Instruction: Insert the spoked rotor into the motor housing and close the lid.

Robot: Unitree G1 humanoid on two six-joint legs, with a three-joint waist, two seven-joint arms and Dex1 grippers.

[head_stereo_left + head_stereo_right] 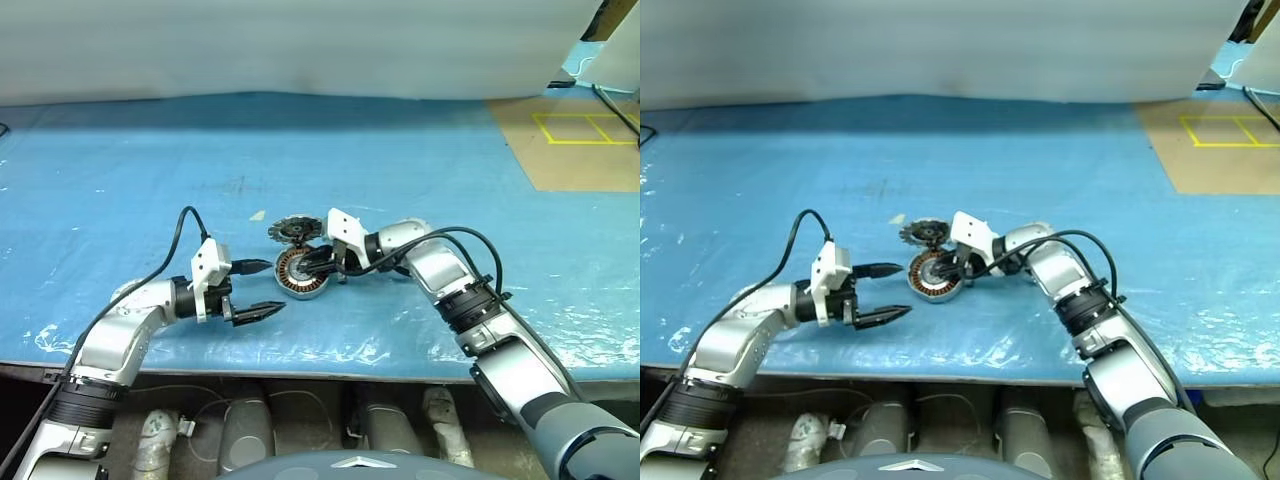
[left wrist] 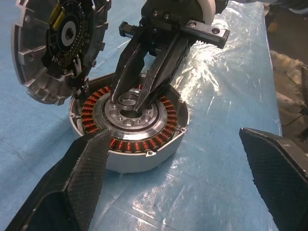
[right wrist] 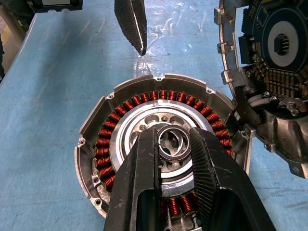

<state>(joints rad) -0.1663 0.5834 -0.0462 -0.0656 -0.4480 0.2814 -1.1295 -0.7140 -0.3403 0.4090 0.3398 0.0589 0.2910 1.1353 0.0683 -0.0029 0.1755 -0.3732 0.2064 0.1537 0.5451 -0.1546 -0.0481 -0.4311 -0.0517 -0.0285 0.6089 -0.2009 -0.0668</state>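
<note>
The head views show the motor housing (image 1: 301, 273) on the blue plastic-covered tabletop (image 1: 120, 180) between the two arms, its hinged lid (image 1: 293, 232) tilted up just behind it. The right wrist view adds the detail: a ring of copper-orange windings (image 3: 103, 144) inside the silver wall, and within that ring a flat silver-grey disc with round holes, seated in the housing. The right gripper (image 3: 174, 144) is clenched on a small metal ring (image 3: 173, 143) directly over the disc's centre. The left wrist view shows the lid's underside, a dark circuit board (image 2: 72, 33) with a pale round hub. The left gripper (image 1: 260, 289) is released, fingers spread wide, beside the housing and not touching it.
</note>
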